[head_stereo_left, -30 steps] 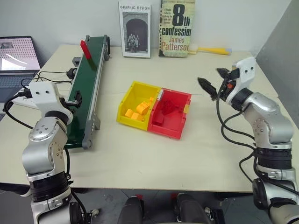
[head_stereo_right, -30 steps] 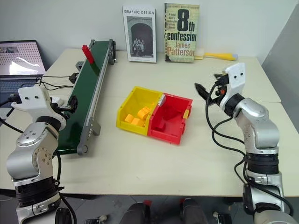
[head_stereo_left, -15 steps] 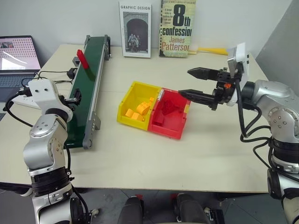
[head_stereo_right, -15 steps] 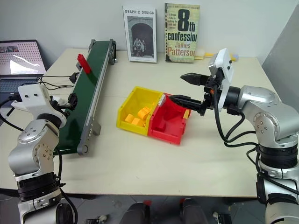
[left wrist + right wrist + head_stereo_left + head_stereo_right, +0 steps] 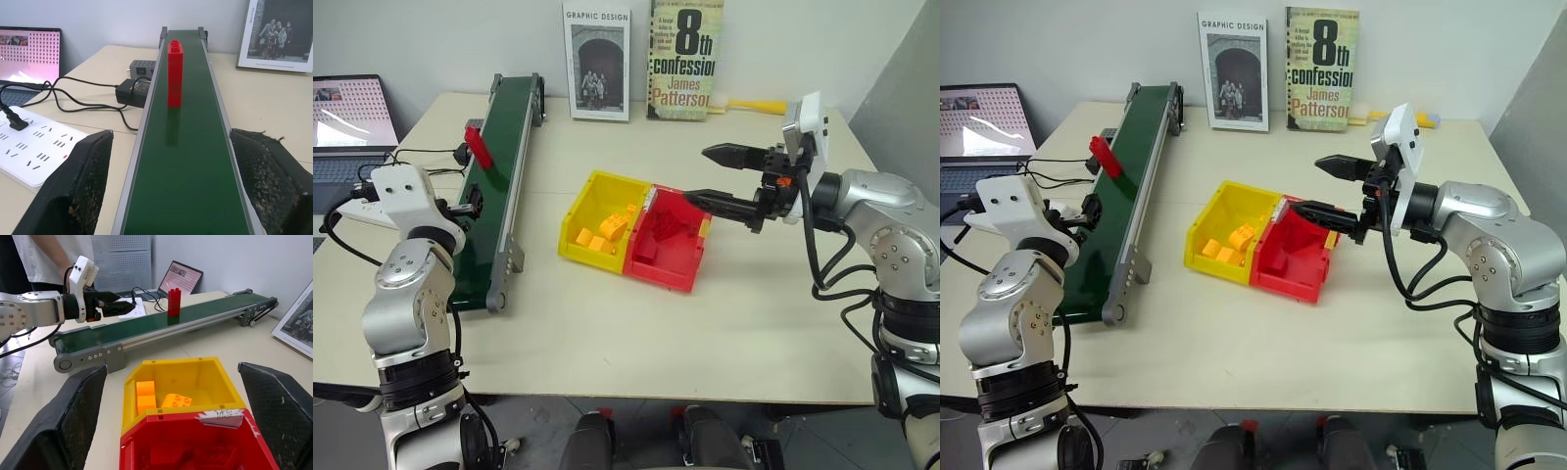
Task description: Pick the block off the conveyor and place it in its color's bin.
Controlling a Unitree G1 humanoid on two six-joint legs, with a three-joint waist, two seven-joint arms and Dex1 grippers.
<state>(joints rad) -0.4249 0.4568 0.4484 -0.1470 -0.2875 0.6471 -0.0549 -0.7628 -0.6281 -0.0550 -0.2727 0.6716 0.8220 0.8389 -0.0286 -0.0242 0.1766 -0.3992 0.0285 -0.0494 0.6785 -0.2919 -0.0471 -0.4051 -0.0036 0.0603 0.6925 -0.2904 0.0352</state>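
The red block point(image 5: 478, 147) stands upright on the dark green conveyor point(image 5: 501, 171), about halfway along the belt. In the left wrist view the block point(image 5: 175, 73) is ahead of my left gripper point(image 5: 170, 142). That gripper is open at the belt's near end, one finger on each side of the belt, with nothing in it. The red bin point(image 5: 671, 240) sits mid-table with a few red pieces in it. My right gripper point(image 5: 700, 174) hovers just above and to the right of the bin. It is level, points left, and is open and empty.
A yellow bin point(image 5: 602, 220) with orange-yellow blocks is joined to the red bin's left side. Two books point(image 5: 685, 59) lean on the back wall, a yellow-handled brush point(image 5: 754, 105) beside them. A laptop point(image 5: 347, 122), power strip point(image 5: 39, 152) and cables lie left of the conveyor. A person point(image 5: 46, 257) stands beyond.
The block has ridden down the belt toward my left gripper. My right gripper swung round to point left over the bins, then held still. The left arm has not moved.
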